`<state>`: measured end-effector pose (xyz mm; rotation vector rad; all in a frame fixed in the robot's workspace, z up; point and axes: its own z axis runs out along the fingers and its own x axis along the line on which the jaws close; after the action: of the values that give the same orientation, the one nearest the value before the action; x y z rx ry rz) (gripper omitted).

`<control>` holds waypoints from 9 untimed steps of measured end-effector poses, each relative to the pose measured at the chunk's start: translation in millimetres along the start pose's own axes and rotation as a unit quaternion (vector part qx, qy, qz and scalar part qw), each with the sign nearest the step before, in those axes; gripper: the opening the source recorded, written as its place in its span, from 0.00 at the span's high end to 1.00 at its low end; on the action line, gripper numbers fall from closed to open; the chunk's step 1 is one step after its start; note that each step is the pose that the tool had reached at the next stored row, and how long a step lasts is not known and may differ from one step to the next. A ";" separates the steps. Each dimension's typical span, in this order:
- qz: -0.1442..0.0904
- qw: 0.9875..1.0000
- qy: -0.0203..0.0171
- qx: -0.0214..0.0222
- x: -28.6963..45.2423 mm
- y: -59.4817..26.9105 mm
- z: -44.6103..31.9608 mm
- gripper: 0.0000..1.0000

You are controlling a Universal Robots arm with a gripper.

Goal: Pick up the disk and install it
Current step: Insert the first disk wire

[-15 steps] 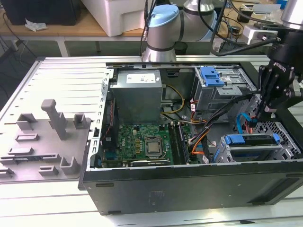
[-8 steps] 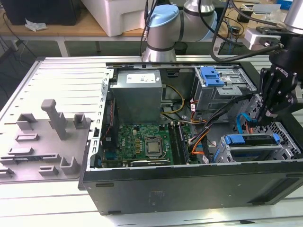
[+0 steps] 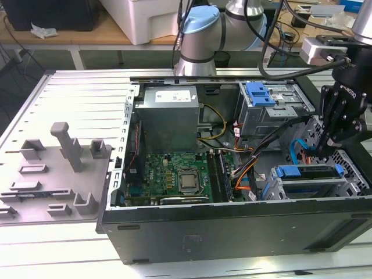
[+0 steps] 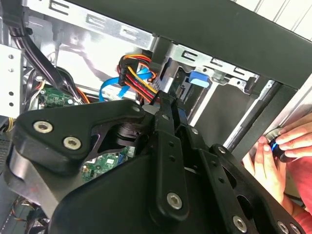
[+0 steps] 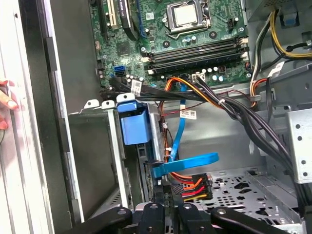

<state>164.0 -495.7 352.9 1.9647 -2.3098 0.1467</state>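
Gripper (image 4: 171, 108) pinches thin blue cable at drive cage (image 4: 214, 73); I should keep it clear of the other cables (image 4: 136, 78).

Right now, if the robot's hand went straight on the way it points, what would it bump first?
Probably the coloured wires lying right ahead of the hand, beside the drive cage; depth is hard to judge.

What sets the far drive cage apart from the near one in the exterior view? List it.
The far drive cage carries a short blue tab on top; the near drive cage a blue tab at each end. The gripper hangs beside the near drive cage, not the far one. Both are grey metal inside the case.
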 end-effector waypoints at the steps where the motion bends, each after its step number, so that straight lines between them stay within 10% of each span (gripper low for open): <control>1: 0.000 1.000 -0.001 0.000 1.5 -0.1 0.2 0.83; 9: -0.001 1.000 -0.003 0.000 7.9 0.2 1.1 0.83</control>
<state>162.6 -503.6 352.9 1.9695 -2.3122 0.1403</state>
